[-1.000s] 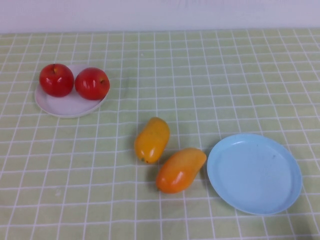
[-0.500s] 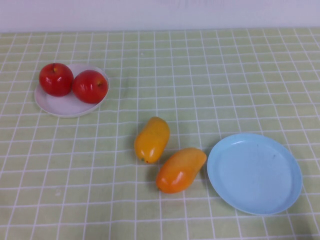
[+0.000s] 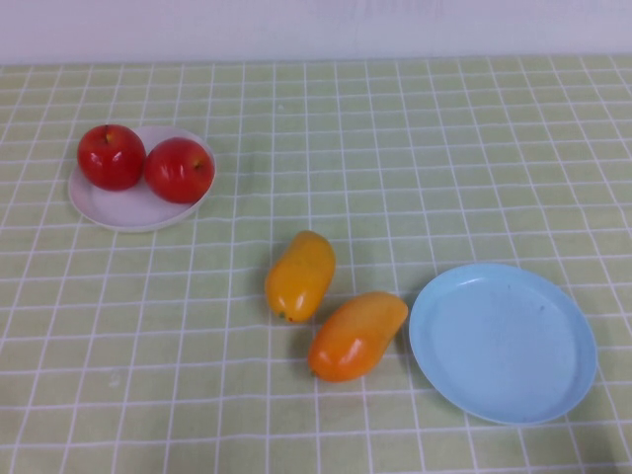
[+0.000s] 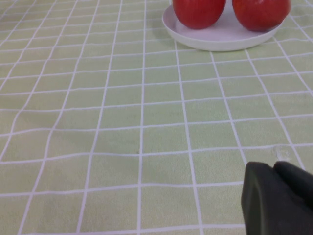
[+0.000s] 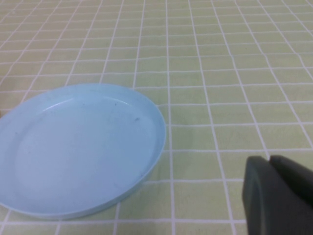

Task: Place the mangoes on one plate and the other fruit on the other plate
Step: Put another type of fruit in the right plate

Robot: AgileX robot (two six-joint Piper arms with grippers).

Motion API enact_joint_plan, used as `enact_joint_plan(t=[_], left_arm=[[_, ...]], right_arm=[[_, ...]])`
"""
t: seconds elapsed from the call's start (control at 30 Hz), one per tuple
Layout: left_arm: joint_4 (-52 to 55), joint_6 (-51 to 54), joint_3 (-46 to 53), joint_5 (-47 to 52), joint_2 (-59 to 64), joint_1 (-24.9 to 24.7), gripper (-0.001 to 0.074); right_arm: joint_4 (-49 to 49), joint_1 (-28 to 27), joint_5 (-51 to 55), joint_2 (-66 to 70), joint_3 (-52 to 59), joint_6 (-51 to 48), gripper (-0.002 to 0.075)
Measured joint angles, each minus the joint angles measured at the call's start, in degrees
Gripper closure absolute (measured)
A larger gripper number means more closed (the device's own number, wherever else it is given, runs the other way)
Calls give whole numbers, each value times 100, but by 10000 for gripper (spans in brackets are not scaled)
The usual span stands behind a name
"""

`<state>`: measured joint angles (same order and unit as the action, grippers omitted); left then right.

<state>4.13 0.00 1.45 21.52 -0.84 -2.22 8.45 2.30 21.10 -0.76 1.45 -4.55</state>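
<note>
Sitting together on the white plate [image 3: 118, 212], both apples [image 3: 112, 157] [image 3: 180, 169] are sorted, leaving two mangoes [image 3: 300, 276] [image 3: 356, 335] on the table [image 3: 444, 148] beside the empty blue plate [image 3: 503, 342]; left end effector [image 4: 279, 198] and right end effector [image 5: 276, 196], pressed together, hover low, so a mango pick comes next.
</note>
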Motion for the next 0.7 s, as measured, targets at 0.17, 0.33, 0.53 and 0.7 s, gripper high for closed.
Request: enact_joint_plan(t=[0.17,0.33,0.53,0.7], left_arm=[[0,0,0,0,0,0,733],[0,0,0,8,0,0,733],[0,0,0,8,0,0,733],[0,0,0,8,0,0,733]], right_arm=[[0,0,0,0,0,0,742],[14,0,0,0,0,0,742],[14,0,0,0,0,0,742],[23,0,-190,0,0,0,742]])
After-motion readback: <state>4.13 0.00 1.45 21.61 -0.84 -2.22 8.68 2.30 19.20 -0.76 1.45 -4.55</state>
